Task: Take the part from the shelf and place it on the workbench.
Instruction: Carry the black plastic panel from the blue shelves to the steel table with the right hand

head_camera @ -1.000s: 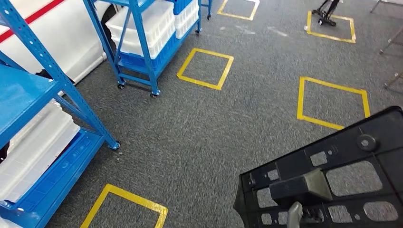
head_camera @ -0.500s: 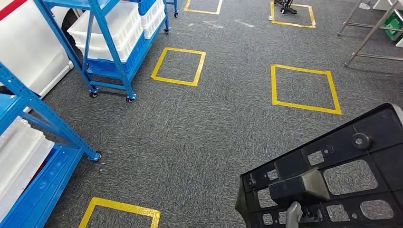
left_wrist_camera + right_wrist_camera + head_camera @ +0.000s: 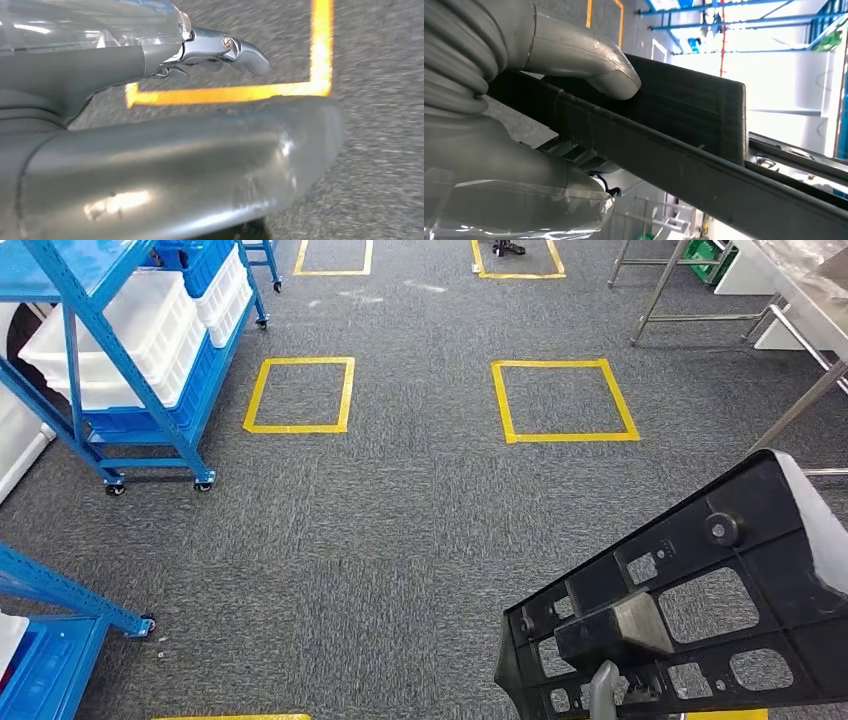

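Carpet (image 3: 400, 540), grey and speckled, runs across the head view, marked with yellow tape squares (image 3: 563, 400). A blue shelf cart (image 3: 130, 350) with white bins (image 3: 110, 340) stands at far left, and another blue shelf (image 3: 55, 590) shows at near left. Steel legs of a workbench (image 3: 800, 330) cross the far right corner. The black part (image 3: 690, 610), a flat panel pierced with cut-outs, is at near right, held up off the floor and tilted, with a grey fingertip of the right hand (image 3: 603, 690) against its near edge.

In the left wrist view the left hand (image 3: 165, 165) hangs over carpet and a yellow tape corner; its thick thumb and a darker finger (image 3: 240, 47) stand apart, holding nothing.

In the right wrist view the right hand's thumb (image 3: 589, 60) presses on one face of the part's dark edge, and the other fingers (image 3: 599, 167) curl under the opposite face, pinching the part between them.
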